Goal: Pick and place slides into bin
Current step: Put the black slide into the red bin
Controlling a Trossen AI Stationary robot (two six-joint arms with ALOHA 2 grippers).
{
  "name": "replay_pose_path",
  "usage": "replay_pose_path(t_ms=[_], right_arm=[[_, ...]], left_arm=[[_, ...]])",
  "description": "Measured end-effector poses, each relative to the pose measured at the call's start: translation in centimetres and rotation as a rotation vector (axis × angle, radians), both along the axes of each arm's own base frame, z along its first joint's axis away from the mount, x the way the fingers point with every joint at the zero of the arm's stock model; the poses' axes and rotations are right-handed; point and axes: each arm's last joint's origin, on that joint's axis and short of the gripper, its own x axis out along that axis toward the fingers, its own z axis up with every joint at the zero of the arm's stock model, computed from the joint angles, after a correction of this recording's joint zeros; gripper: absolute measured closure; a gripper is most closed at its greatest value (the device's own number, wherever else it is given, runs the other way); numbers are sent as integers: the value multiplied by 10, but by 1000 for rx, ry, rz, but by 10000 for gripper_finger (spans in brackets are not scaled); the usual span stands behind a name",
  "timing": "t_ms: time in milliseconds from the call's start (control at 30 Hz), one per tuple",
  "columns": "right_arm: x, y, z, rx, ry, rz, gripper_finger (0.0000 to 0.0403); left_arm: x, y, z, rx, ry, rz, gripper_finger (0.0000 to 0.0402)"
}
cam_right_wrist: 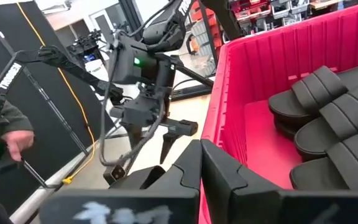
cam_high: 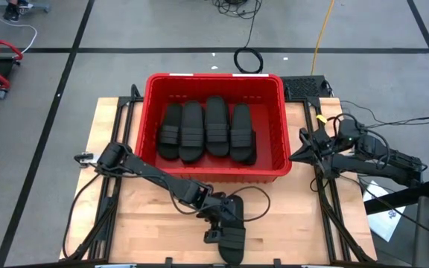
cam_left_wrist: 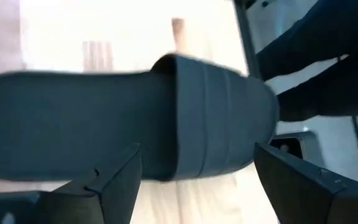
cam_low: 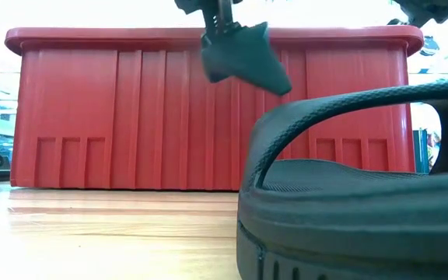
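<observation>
Red bin point(cam_high: 147, 112) at the middle rear of the wooden desk point(cam_high: 140, 223), rim up. Inside it, four black slides point(cam_high: 207, 128) laid side by side, straps toward the front wall. In the right wrist view, possibly more slides stacked beneath them, though hard to tell.

One more slide point(cam_high: 232, 240) flat on the desk at the front edge, in front of the bin and apart from it. In the low view, filling the near foreground, strap arched over the sole.

Left arm stretched from the desk's left side toward the front centre. Left claw point(cam_high: 216, 221) directly above this slide, fingers spread wide and pointing down. In the left wrist view, the two dark fingers point(cam_left_wrist: 120, 180) either side of the slide's ribbed strap point(cam_left_wrist: 210, 118), holding nothing. Contact with the slide not clear from any view.

Right arm parked off the bin's right side, over the desk's right edge. Right claw point(cam_high: 299, 152) close to the bin's right wall, fingers closed together with nothing between them.

A person's hand point(cam_right_wrist: 14, 140) at the far edge of the right wrist view, beyond the desk.
</observation>
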Motion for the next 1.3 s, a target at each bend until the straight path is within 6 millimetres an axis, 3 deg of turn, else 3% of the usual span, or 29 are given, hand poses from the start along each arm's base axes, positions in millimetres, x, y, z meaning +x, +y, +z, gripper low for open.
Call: replay_pose_path(t_ms=[300, 633, 833, 1033, 1167, 1300], right_arm=[[0, 0, 0, 26, 9, -2, 403], [0, 0, -1, 51, 27, -3, 403], [0, 0, -2, 56, 34, -3, 403], [0, 0, -2, 57, 40, -4, 403], [0, 0, -2, 57, 38, -4, 403], [0, 0, -2, 58, 44, -4, 403]], left_arm=[[5, -3, -18, -24, 35, -14, 120], [24, -13, -44, -210, -6, -91, 149], [27, -13, -53, -213, 0, -83, 200], [25, -13, -38, -180, -89, -166, 376], [20, -12, -7, -154, -154, -182, 386], [9, -8, 36, -116, -224, -168, 396]])
